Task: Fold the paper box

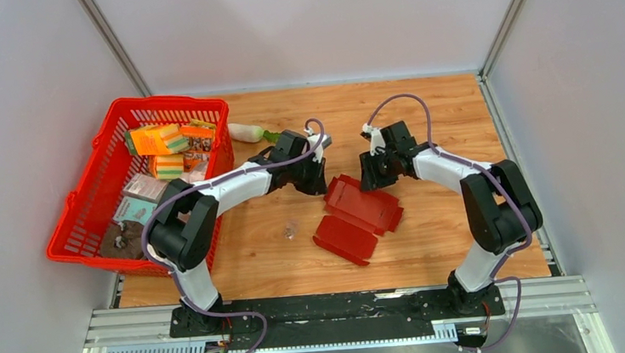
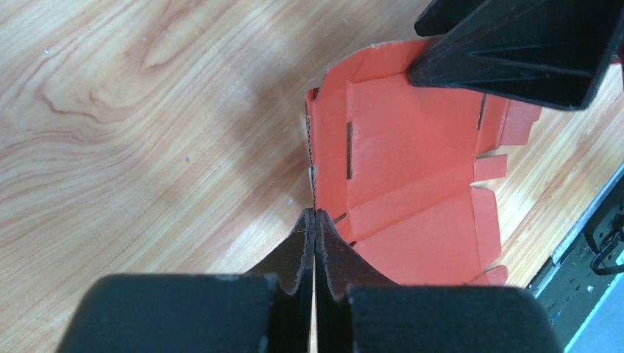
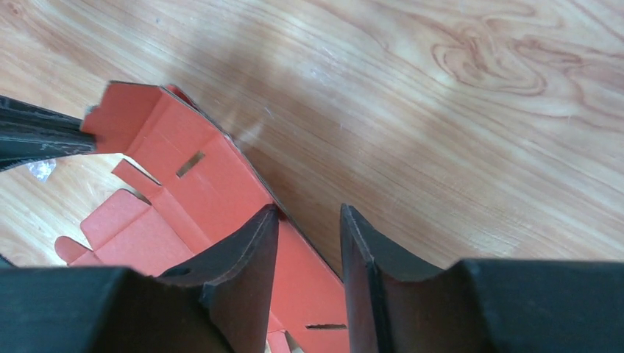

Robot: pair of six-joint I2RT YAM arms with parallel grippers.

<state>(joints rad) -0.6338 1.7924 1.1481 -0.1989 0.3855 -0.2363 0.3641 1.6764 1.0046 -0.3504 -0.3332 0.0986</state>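
Hidden: in the overhead view both wrists cover their own jaws, so the grips show only in the wrist views.
Cut off: the paper box [image 1: 359, 211] runs off the lower edge of the right wrist view. In the left wrist view the right arm's black finger covers the box's far corner.
Hard to make out: a small pale scrap [image 1: 291, 230] lies on the worktop [image 1: 440, 114] near the box, too small to name.
Around: a red mesh basket [image 1: 90, 213] stands at the left edge, holding orange packets [image 1: 157, 141] and other small packs. A white, vegetable-like item [image 1: 247, 132] lies just beside the basket's far corner.
In the way: the left arm [image 1: 233, 183] reaches across in front of the basket, and the right arm [image 1: 449, 169] comes in from the opposite side. The two wrists meet over the box's far end.
Left jaws: pressed fully together, seemingly pinching the thin edge of a raised side wall.
Right jaws: partly open, straddling the adjoining wall with one finger inside and one outside, and not gripping it.
Box position: mid-worktop between the two arms, lying open.
Box look: dark red outside and brighter orange-red inside, with creased panels and slots. Its side walls are partly lifted and its small flaps are spread flat.
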